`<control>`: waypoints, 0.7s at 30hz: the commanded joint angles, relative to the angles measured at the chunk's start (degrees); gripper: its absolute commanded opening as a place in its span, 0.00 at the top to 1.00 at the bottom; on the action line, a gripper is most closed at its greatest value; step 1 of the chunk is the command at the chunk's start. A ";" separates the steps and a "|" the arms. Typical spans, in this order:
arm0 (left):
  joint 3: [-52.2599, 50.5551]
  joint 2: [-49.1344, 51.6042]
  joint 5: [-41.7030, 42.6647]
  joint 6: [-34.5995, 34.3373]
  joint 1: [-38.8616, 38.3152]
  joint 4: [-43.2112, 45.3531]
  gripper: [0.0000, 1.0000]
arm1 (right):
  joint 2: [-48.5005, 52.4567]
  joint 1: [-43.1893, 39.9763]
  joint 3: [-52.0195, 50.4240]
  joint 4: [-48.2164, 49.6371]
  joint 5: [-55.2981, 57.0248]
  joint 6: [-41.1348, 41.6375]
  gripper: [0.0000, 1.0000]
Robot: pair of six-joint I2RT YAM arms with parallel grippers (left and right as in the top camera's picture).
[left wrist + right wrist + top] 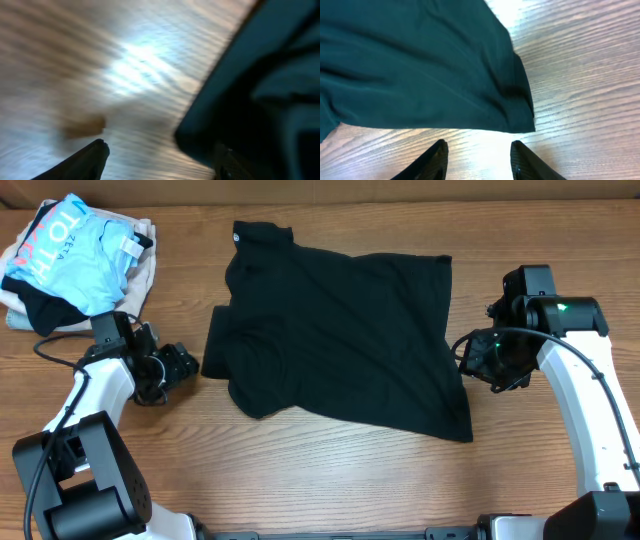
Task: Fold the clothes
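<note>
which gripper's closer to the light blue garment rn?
Left. The left gripper is at the left edge of the black shirt, a short way from the light blue garment. The right gripper is at the opposite edge, the whole shirt between.

overhead: even, sharp | left wrist: motion-blurred — glare on table (pixel 135 65) | right wrist: crisp

The wooden table (pixel 330 480) bears the black shirt (pixel 340 330) spread mid-table and a heap of garments (pixel 70 260) at its far-left corner.

Left tool (pixel 161 147) and right tool (pixel 480 145) each hold fingers apart, empty.
</note>
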 commanded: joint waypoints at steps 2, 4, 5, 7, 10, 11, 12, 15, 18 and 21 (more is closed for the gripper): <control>-0.55 1.18 7.78 3.21 -0.76 2.89 0.28 | -0.17 -0.11 0.20 -1.03 0.31 0.22 0.53; -1.81 2.01 9.57 3.19 -0.92 5.90 0.27 | -0.17 -0.11 0.20 -1.38 0.31 0.22 0.53; -2.40 2.51 10.19 3.13 -0.92 7.39 0.27 | -0.17 -0.11 0.20 -1.46 0.31 0.22 0.53; -2.95 3.61 10.80 2.47 -0.92 9.53 0.27 | -0.17 -0.11 0.20 -1.64 0.31 0.22 0.53; -2.97 5.64 12.37 2.12 -0.92 11.17 0.26 | -0.17 -0.11 0.20 -1.62 0.31 0.22 0.53; -2.97 6.49 13.11 2.12 -0.92 11.47 0.25 | -0.17 -0.11 0.20 -1.62 0.31 0.22 0.53; -2.97 7.32 13.99 2.12 -0.92 11.63 0.25 | -0.17 -0.11 0.20 -1.62 0.31 0.22 0.53; -2.97 9.99 15.26 2.14 -0.92 11.72 0.25 | -0.17 -0.11 0.20 -1.53 0.31 0.22 0.53; -2.97 12.02 17.00 2.14 -0.92 12.17 0.28 | -0.17 -0.11 0.20 -1.38 0.31 0.22 0.53; -2.97 13.40 18.56 2.10 -1.22 12.57 0.41 | -0.17 -0.11 0.20 -1.38 0.31 0.22 0.53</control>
